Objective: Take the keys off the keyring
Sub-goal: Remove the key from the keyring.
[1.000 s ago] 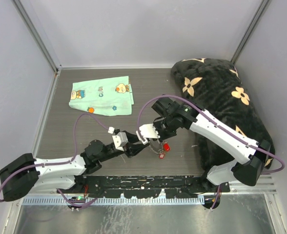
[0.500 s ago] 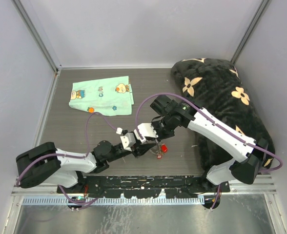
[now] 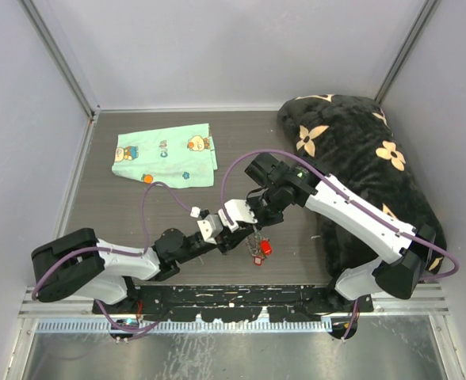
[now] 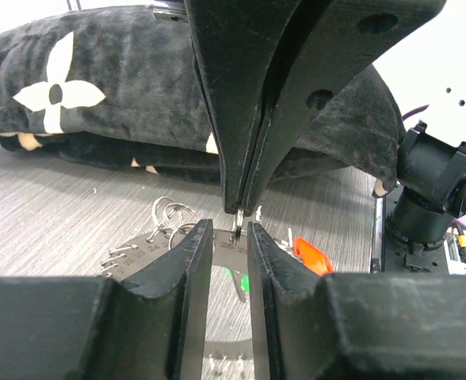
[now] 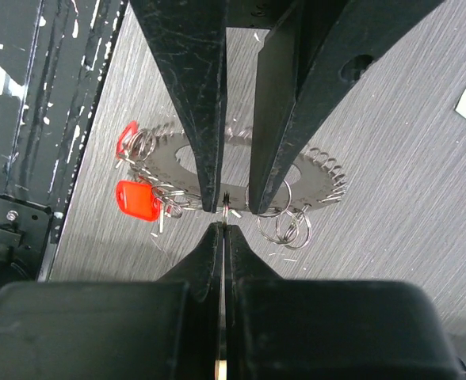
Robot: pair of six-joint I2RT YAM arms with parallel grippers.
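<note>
The keyring (image 5: pixel 320 178) is near the counter's (image 3: pixel 241 138) front edge, with the red-headed keys (image 5: pixel 135 198) bunched at one side. I cannot tell whether it lies flat or is lifted. The right claw (image 5: pixel 221 229) is clamped on a thin silver loop at its rim, probably to steady it. The left claw (image 4: pixel 231 237) straddles that loop with its jaws narrowly apart, seemingly lining up a pull. Farther back lie a mint cloth (image 3: pixel 166 154) and a black flowered cushion (image 3: pixel 360 158). Since a second ago the left arm has folded inward and its jaws have narrowed.
</note>
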